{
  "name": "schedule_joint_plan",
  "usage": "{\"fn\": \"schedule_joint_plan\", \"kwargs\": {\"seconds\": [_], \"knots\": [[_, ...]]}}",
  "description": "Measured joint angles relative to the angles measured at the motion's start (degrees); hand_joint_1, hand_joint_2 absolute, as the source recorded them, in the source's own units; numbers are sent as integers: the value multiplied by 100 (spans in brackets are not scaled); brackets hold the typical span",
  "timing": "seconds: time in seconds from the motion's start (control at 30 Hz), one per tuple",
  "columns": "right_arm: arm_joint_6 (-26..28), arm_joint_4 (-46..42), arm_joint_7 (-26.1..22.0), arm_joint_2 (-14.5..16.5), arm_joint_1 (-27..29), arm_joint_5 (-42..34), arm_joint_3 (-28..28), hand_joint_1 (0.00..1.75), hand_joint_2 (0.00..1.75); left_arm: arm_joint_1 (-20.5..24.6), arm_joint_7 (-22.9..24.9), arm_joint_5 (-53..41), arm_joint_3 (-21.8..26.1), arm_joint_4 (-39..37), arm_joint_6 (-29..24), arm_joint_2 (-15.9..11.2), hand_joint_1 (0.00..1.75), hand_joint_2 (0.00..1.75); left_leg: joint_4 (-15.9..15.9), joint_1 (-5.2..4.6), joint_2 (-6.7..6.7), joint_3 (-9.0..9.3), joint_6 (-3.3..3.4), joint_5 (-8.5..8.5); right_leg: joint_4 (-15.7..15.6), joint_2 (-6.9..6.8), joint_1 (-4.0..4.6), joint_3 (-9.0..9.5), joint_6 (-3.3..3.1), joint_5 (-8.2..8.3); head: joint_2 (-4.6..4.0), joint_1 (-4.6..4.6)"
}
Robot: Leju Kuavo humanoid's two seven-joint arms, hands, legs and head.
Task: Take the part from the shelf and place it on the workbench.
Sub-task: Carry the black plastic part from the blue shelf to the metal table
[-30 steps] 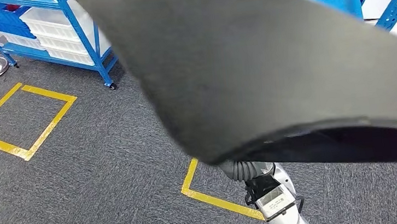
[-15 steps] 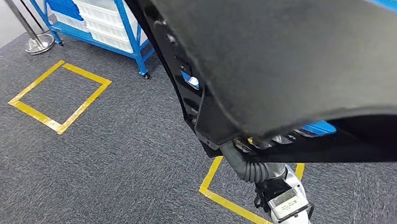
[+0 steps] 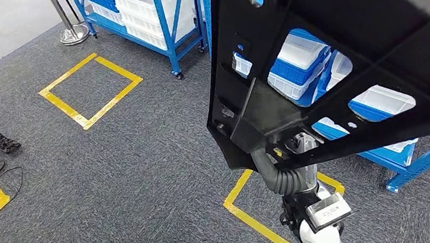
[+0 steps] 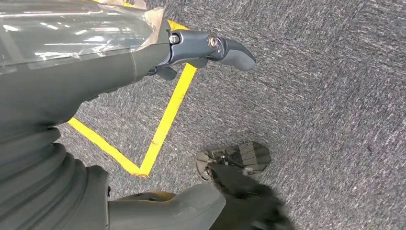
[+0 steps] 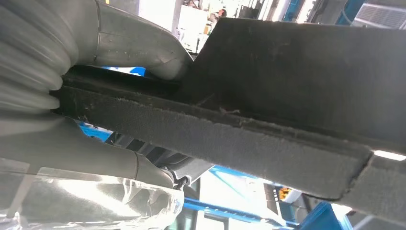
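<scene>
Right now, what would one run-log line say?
right hand: grips large black felt-backed panel part | left hand: hangs over grey carpet | workbench: unseen

Your left hand [image 4: 191, 50] comes in over grey carpet [image 4: 325, 96], its thick grey thumb extended and the darker fingers [image 4: 165, 73] reaching out apart from it with nothing in them. A yellow tape line [image 4: 165, 124] runs across the carpet under the hand and turns a corner.

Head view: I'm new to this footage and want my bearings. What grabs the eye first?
A big black part with cut-out openings looms close across the upper right, gripped by the right robot hand, as the right wrist view shows. Behind it stand blue shelves with white bins, and yellow tape squares mark the grey carpet.
</scene>
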State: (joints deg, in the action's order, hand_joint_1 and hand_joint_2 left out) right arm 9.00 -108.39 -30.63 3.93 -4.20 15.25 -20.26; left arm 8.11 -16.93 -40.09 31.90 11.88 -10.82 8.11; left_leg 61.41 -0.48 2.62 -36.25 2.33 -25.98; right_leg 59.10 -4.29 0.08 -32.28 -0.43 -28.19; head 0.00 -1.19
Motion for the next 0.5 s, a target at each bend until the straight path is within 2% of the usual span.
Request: {"fn": "schedule_joint_plan", "kwargs": {"seconds": [0.03,0.07,0.13,0.2,0.27,0.33,0.37,0.4,0.47,0.5], "knots": [[-6,1,6,16,-27,-5,5,175,175,9,-2,18,-5,2,-1,-12,0,175,-177,-36,63,91,46,31,-6,-47,1,7,6,-4,-1,1],[-16,3,9,28,-48,-9,9,175,175,14,-14,51,-7,3,-4,-25,0,175,-232,-62,68,107,68,22,-17,-99,-3,16,14,-7,-1,2],[-52,8,9,45,-100,-13,13,175,175,0,-92,149,2,3,-10,-51,0,175,-331,-59,-35,142,105,77,-38,-162,5,32,39,-14,-2,-2],[-84,21,-3,57,-193,-26,15,175,175,-19,-244,221,22,3,-9,-76,0,175,-493,-14,-143,224,139,174,128,22,11,-36,48,-116,-1,6],[-106,47,-18,55,-273,-73,25,175,175,-20,-355,236,43,3,-23,-91,0,175,-569,11,-259,260,154,235,711,294,-23,-299,35,-382,-2,22],[-154,98,-33,43,-296,-153,39,175,175,-31,-379,246,72,2,-71,-96,0,175,-560,22,-403,250,152,246,1348,381,-70,-612,66,-593,-1,32],[-180,130,-43,39,-296,-191,42,175,175,-47,-378,255,90,1,-97,-96,0,175,-549,33,-484,247,139,243,1428,390,-99,-664,119,-579,-1,30],[-197,158,-52,36,-299,-220,44,175,175,-67,-374,264,109,0,-115,-95,0,175,-527,51,-563,244,117,234,1278,399,-131,-605,194,-473,-1,31],[-207,202,-79,34,-314,-247,45,175,175,-104,-364,274,138,-1,-145,-96,0,175,-432,92,-715,217,32,188,564,509,-205,-281,347,-161,-2,33],[-212,223,-100,35,-326,-250,45,175,175,-113,-357,277,147,0,-163,-99,0,175,-361,99,-780,182,-19,153,272,575,-228,-144,367,-62,-1,43]]}}
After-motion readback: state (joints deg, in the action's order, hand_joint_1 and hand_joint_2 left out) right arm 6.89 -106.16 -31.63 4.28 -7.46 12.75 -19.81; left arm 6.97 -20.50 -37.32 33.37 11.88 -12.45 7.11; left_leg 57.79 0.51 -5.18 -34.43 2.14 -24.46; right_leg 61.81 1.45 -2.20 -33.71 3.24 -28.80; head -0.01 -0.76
